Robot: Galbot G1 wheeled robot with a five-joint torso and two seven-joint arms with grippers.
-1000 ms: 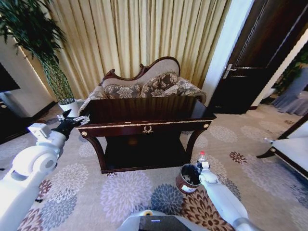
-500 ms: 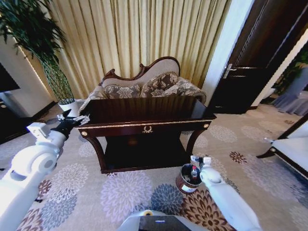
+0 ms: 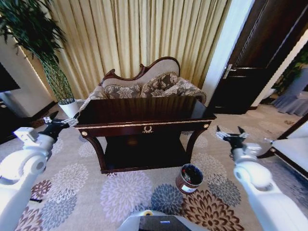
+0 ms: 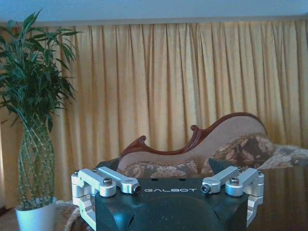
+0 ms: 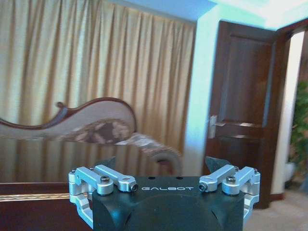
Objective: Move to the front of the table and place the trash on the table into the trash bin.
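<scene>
The large dark glossy wooden table point(image 3: 144, 113) with gold edge trim and a gold emblem on its front stands in the middle of the head view, before a carved sofa point(image 3: 144, 84) with patterned cushions and pale yellow curtains point(image 3: 139, 33). Its top looks bare and reflective. The small brown cylindrical trash bin point(image 3: 189, 178) with a black liner and a white label stands on the flowered carpet point(image 3: 120, 192) near the table's front right leg; what lies inside it cannot be made out. The left hand point(image 3: 61, 120) hangs open and empty beside the table's left end, near a potted bamboo plant point(image 3: 45, 53). The right hand point(image 3: 230, 133) hangs open and empty to the right of the table, above and well apart from the bin, in front of a dark wooden door point(image 3: 255, 57).
</scene>
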